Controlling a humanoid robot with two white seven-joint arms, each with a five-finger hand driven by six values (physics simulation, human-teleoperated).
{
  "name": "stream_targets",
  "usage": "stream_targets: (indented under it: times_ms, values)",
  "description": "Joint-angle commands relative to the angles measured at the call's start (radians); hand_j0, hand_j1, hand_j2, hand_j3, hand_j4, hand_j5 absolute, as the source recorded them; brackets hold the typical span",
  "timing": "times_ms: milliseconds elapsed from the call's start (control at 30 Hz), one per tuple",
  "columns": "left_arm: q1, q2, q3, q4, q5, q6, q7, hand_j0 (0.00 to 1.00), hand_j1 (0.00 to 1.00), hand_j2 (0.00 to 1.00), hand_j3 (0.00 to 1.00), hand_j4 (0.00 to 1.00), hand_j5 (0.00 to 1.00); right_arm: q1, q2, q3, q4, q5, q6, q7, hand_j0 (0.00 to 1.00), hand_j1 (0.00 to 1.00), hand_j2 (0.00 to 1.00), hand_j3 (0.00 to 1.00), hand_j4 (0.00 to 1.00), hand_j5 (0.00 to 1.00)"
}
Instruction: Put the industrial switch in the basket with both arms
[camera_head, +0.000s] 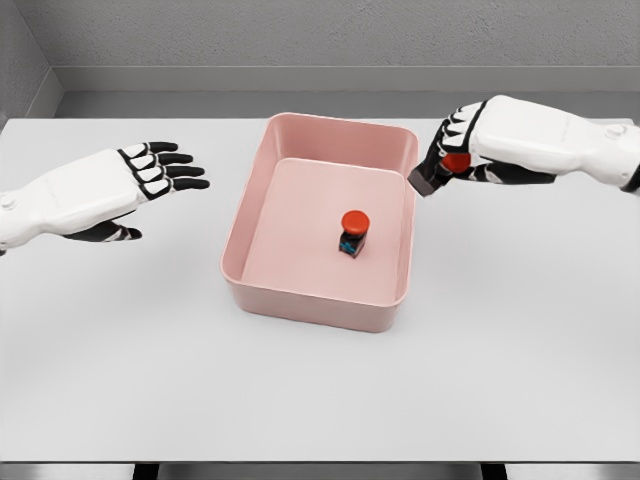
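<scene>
Second switch held at the basket's edge, one already inside.

The right hand (452, 160) is clenched around a dark-bodied, red-buttoned industrial switch (447, 166), just beside the pink plastic basket (300, 300). A matching switch (353, 233) sits inside, below-left of it. Best carried inward over the rim before releasing. The left hand (150, 172) hovers released above the white desk (320, 390).

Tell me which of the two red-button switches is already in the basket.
The switch standing upright on the floor of the pink basket. The other switch is gripped in the right hand, at the basket's right rim.
</scene>
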Motion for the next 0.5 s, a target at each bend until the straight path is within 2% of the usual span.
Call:
stream_targets:
  times_ms: [0, 333, 467]
  values:
    - [0.0, 0.004, -0.001, 0.0, 0.006, 0.0, 0.001, 1.0, 1.0, 1.0, 1.0, 1.0, 1.0, -0.003, 0.031, 0.022, -0.001, -0.006, 0.002, 0.001, 0.5, 0.5, 0.5, 0.5, 0.5, 0.5]
    - [-0.003, 0.002, -0.005, 0.001, 0.004, 0.0, 0.0, 1.0, 1.0, 1.0, 1.0, 1.0, 1.0, -0.086, 0.112, 0.139, 0.001, -0.006, 0.002, 0.005, 0.5, 0.5, 0.5, 0.5, 0.5, 0.5]
    - [-0.003, 0.004, -0.001, 0.004, 0.004, 0.0, -0.002, 1.0, 1.0, 1.0, 1.0, 1.0, 1.0, -0.103, 0.145, 0.159, 0.002, -0.006, 0.002, 0.007, 0.5, 0.5, 0.5, 0.5, 0.5, 0.5]
